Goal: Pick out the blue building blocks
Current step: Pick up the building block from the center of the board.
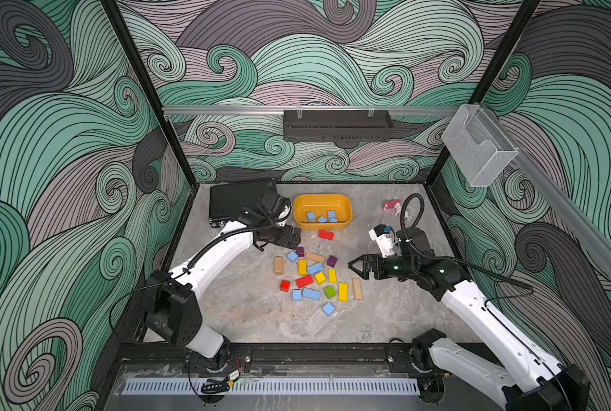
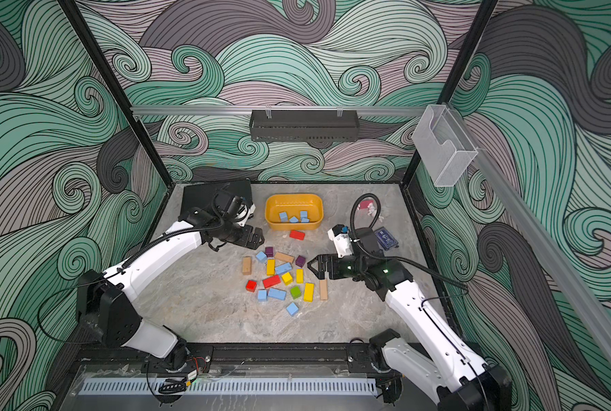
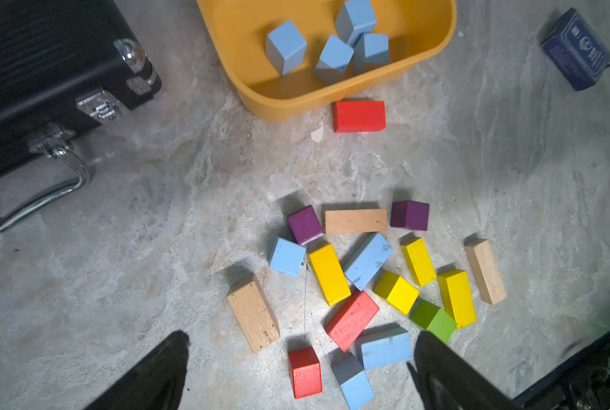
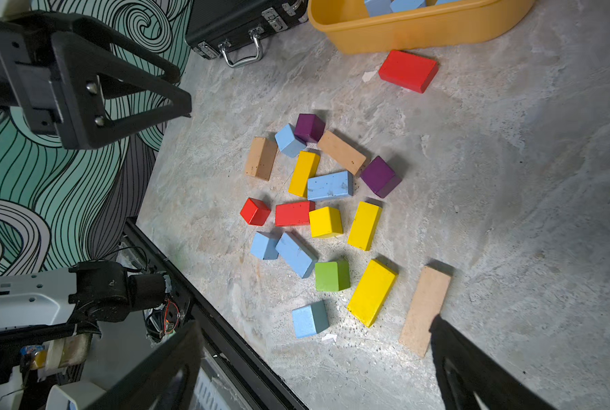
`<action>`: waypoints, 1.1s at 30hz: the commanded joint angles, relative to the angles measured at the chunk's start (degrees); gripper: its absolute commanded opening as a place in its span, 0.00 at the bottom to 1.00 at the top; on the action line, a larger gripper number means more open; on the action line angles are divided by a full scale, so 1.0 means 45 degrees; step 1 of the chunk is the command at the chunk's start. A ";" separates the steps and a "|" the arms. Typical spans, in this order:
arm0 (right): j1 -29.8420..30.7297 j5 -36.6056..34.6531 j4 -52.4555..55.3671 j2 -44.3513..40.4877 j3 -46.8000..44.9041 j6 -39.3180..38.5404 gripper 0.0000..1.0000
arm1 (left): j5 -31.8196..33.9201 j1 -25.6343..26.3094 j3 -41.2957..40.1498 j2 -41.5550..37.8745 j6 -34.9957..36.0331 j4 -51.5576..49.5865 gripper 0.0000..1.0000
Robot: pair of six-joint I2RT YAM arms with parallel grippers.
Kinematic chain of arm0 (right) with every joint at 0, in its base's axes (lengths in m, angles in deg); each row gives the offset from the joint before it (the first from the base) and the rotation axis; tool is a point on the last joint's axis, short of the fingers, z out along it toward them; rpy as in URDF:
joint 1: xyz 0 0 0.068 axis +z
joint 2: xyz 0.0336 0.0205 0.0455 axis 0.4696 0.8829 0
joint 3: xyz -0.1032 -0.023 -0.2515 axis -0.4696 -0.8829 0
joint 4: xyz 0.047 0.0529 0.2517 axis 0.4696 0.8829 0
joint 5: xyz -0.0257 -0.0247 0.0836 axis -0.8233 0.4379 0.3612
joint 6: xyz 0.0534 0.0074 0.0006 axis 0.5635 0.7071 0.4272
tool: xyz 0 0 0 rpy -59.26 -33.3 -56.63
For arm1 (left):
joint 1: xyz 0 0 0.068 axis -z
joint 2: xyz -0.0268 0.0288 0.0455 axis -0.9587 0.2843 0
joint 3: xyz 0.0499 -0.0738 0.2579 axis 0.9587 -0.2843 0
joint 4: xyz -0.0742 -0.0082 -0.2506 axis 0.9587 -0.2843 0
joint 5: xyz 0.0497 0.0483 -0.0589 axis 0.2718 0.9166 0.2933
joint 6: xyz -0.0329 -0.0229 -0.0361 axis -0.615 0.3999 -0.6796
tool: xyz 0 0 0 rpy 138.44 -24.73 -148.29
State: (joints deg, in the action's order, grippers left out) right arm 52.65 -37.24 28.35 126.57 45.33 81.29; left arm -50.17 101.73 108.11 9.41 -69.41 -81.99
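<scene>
Several light-blue building blocks [image 1: 321,217] lie in the yellow bin [image 1: 296,213] at the back; the left wrist view shows them [image 3: 331,56] too. Several more sit in the mixed pile mid-table: a cube [image 1: 292,256], a bar [image 1: 315,268], a cube and bar side by side [image 1: 311,294], and a lone cube [image 1: 328,309] nearest the front. My left gripper [image 1: 295,239] hovers open between bin and pile, nothing between its fingers [image 3: 168,369]. Right of the pile, my right gripper [image 1: 355,268] is open and empty, above the table near a tan bar.
Red, yellow, purple, green and tan blocks are mixed in with the blue ones; a red bar [image 1: 326,235] lies by the bin. A black case [image 1: 236,203] sits back left. Back right are a dark blue card packet [image 2: 385,239] and a pink-and-white item [image 1: 391,205].
</scene>
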 commanded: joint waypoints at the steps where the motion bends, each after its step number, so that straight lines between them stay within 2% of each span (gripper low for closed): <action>1: 0.0185 -0.0001 -0.1565 -0.0280 -0.0505 0.0817 1.00 | 0.0069 -0.0008 -0.0148 -0.0038 -0.0284 -0.0664 0.97; 8: 0.0207 -0.0072 -0.1931 -0.0031 -0.0879 0.0969 0.99 | 0.0220 0.0021 -0.0030 0.1226 -0.0344 -0.1558 0.94; 18: 0.0207 -0.0035 -0.2472 0.0449 -0.1084 0.1034 1.00 | 0.0019 0.0130 -0.0330 0.2046 -0.0254 -0.0878 0.93; 33: 0.0187 -0.0133 -0.3314 0.0993 -0.1370 0.1020 1.00 | 0.0580 0.0460 0.0595 0.3604 0.1113 -0.0450 0.88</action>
State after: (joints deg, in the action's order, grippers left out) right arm 53.29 -37.26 15.14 130.61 39.59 85.64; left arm -48.85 103.24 108.15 24.64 -66.94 -83.91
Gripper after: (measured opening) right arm 0.995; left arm 0.881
